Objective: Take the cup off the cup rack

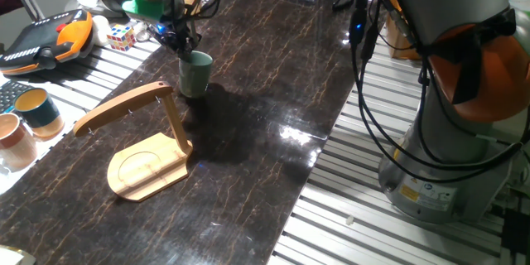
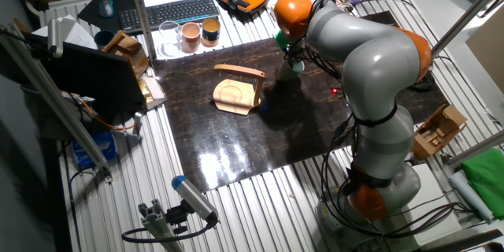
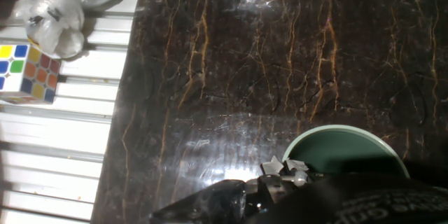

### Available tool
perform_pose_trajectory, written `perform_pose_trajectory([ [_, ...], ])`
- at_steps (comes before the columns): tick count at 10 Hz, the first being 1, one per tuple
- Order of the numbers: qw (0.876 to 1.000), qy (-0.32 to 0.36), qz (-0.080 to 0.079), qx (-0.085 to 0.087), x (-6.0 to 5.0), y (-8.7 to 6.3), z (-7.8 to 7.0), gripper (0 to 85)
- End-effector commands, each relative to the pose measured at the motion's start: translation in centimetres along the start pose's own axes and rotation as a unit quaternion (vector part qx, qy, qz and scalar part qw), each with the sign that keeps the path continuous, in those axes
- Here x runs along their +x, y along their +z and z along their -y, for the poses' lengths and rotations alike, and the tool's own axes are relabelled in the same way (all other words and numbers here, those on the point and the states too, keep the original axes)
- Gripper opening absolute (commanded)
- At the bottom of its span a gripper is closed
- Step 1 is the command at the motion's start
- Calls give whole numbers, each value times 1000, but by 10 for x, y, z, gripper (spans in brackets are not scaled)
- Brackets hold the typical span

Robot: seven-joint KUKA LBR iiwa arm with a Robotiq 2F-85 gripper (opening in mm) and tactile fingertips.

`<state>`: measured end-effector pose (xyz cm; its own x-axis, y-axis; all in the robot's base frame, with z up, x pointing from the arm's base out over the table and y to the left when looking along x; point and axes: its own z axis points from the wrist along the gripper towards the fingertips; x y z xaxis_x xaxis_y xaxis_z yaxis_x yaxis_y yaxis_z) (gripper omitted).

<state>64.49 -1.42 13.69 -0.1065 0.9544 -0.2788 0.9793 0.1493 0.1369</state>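
The cup [image 1: 195, 74] is a small grey-green mug with a dark inside. It is upright just right of the top of the cup rack [image 1: 149, 145], a light wooden stand with an oval base, a post and a long curved arm. The cup hangs on no peg. My gripper [image 1: 182, 45] comes down from above and is shut on the cup's left rim. I cannot tell whether the cup's base touches the table. In the hand view the rim [image 3: 343, 143] sits by my fingertips [image 3: 280, 171]. The other fixed view shows the cup [image 2: 295, 67] right of the rack [image 2: 236, 93].
A teal cup with a yellow inside [image 1: 37, 109] and a pinkish-tan cup [image 1: 12, 141] stand at the table's left edge. A Rubik's cube [image 1: 121, 36] and an orange teach pendant [image 1: 50, 40] lie behind them. The robot's base [image 1: 447, 132] stands to the right.
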Motion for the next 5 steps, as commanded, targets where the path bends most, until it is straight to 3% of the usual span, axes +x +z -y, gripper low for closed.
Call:
perform_pose_trajectory([
  [1,1000,0,1,0,0,2,0,10],
  [5,1000,-1,-1,2,3,6,0,10],
])
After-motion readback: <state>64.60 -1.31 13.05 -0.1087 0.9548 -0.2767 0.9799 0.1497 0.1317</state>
